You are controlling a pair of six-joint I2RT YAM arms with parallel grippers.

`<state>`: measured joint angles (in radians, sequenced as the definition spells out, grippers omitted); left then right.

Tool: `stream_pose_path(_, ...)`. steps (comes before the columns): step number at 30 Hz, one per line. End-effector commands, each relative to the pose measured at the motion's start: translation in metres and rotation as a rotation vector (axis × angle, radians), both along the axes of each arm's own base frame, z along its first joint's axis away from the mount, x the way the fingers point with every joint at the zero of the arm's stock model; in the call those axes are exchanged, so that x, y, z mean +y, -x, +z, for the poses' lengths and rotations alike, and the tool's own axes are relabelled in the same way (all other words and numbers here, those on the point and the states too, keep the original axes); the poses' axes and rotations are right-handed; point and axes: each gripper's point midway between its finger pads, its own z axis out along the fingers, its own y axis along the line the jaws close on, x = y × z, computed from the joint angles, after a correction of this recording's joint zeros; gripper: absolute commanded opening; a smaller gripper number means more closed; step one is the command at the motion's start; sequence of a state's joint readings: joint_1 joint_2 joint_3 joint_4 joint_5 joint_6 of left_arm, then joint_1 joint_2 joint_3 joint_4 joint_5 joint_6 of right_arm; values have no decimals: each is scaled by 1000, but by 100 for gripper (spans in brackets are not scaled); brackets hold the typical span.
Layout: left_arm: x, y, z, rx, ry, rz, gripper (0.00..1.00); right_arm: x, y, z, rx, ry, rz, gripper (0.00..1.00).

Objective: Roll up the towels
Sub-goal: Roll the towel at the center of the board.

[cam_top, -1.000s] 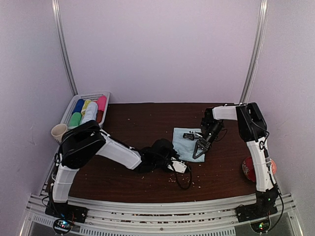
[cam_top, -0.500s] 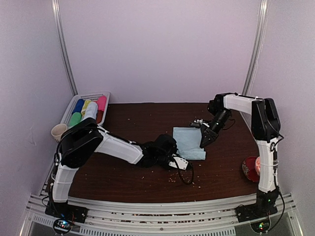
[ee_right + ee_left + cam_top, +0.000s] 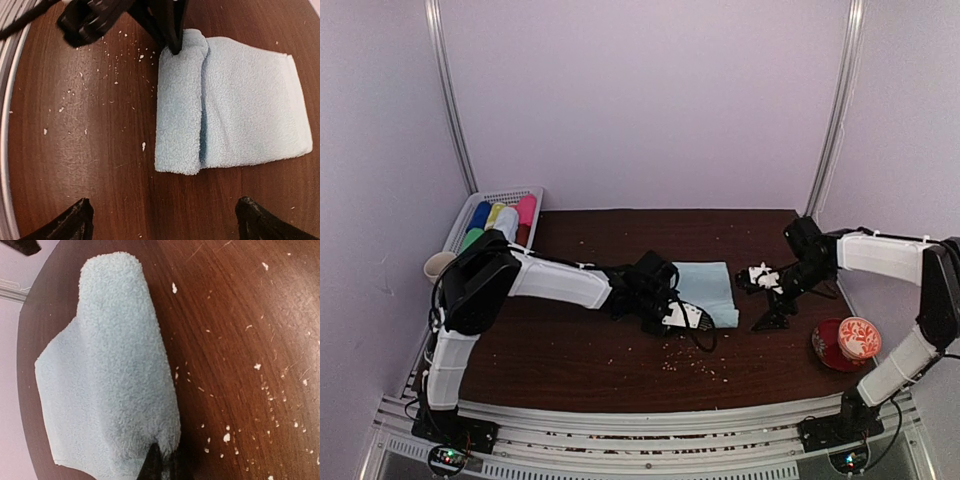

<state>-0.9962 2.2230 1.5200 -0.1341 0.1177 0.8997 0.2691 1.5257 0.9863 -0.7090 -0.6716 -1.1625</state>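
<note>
Pale lilac walls close in a dark brown wooden table [image 3: 570,350] strewn with pale crumbs [image 3: 692,366]. Near the middle of it lies a light-blue towel [image 3: 712,285], partly rolled: one edge is turned over into a thick roll [image 3: 179,110] resting on the flat remainder. The left gripper [image 3: 682,313] reaches in from the left with its jaws pressed together, pinching one end of that roll; its dark fingertips [image 3: 159,466] bite into the fleece. The right gripper [image 3: 766,298] hangs just beside the towel's right edge, apart from the cloth, with its jaws spread wide and nothing between them; its wrist camera looks down on the towel between the two finger ends. At the back left corner a white basket [image 3: 508,192] holds coloured rolls [image 3: 502,226], a paper cup [image 3: 438,266] stands near it, and a red patterned bowl [image 3: 848,342] sits at the table's right edge.
</note>
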Motion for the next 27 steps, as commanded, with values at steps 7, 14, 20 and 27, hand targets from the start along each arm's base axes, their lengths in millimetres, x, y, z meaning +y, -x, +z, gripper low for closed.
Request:
stream_pose_path(7,23,30,-37,453,-81,17,0,45,14,-4,-577,-16,239,100)
stream_pose_path(14,24,27,-28,573,-41,25,0,63,0,-9,-742,19,130,91)
stream_pose_path(20,22,26,-27,616,-37,20,0,69,-12,-27,-779,103,59,75)
stream_pose_path(27,21,23,-26,628,-30,22,0,75,-15,-45,-782,169,24,57)
